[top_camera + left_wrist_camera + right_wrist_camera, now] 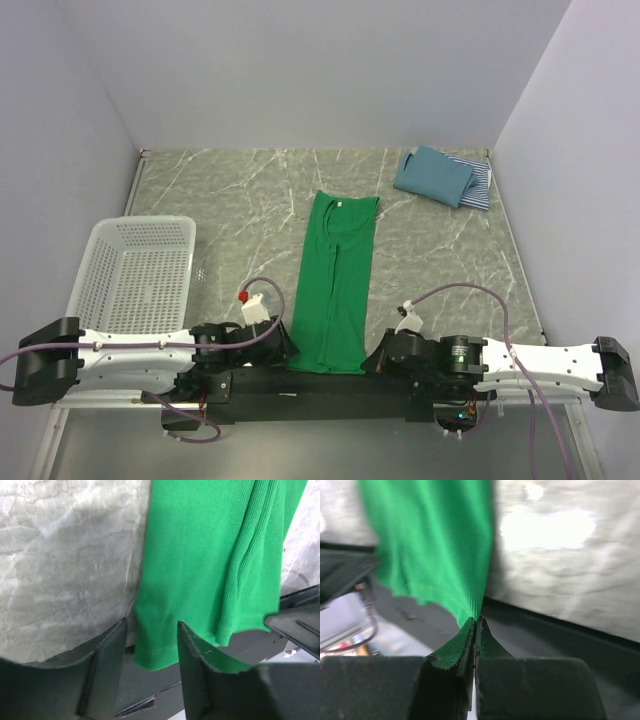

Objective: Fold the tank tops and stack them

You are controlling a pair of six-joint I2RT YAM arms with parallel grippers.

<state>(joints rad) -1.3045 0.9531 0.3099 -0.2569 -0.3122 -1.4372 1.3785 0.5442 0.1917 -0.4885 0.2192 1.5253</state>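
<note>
Right gripper (476, 626) pinching green top (335, 285) hem, left gripper (151, 630) parted, striped top (483, 188) mostly under teal top (435, 175)

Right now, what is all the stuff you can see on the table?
bright green ribbed fabric tank top: one, green, folded long in the middle, near end over the table edge
folded teal-blue fabric top: one, teal-blue, far right corner
navy-and-white striped fabric top: one, striped, peeking out under the teal-blue one
white plastic mesh basket: one, white, left side
grey marbled table: one, grey
left gripper: one, black, open around the green hem
right gripper: one, black, pinching a green corner
</note>
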